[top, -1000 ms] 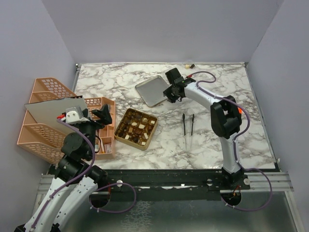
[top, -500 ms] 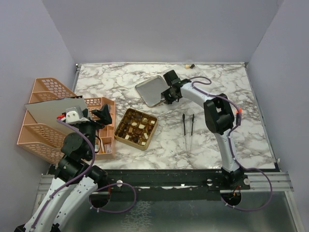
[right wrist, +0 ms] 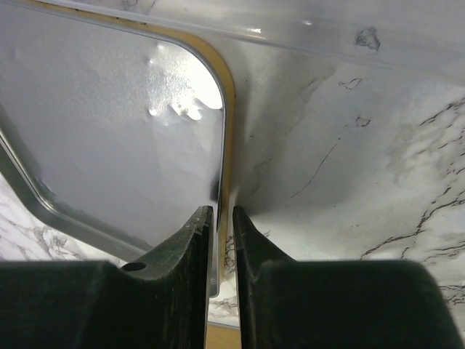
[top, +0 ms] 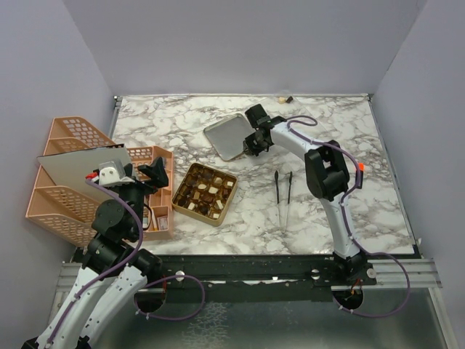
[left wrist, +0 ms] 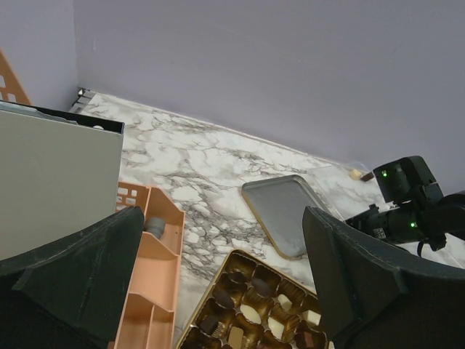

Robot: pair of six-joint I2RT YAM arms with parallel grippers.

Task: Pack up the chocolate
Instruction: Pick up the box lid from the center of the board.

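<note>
Hovering at the near left of the marble table [top: 363,196], the left gripper [top: 153,173] hangs above a peach desk organizer [top: 167,200]. Its fingers [left wrist: 80,269] are spread wide apart with nothing held between them. Just left of the organizer stands a peach file rack [top: 62,193] with a grey board [top: 80,163] leaning in it. Right beside the organizer, a golden-brown square tray [top: 182,186] sits cornerwise on the table. The chocolate [top: 211,190] lies in its grid of compartments as dark brown, light brown and cream pieces. To the right of the tray, apart from it, a pair of black-tipped tweezers [top: 276,185] lies flat, tips pointing away from the arm bases. Farther back, the right arm stretches to a shallow metal lid [top: 227,137] that lies with its hollow silver side up. The right gripper [top: 252,145] is down at the lid's right edge. The wrist view shows that gripper's fingers [right wrist: 192,247] drawn almost together astride the yellow-edged rim. The rim lies between the closing tips, but the lid's edge is not yet pinched. At the far edge, near the back wall, two loose pieces [top: 285,98], one cream and one dark, lie side by side, well apart from the tray.
</note>
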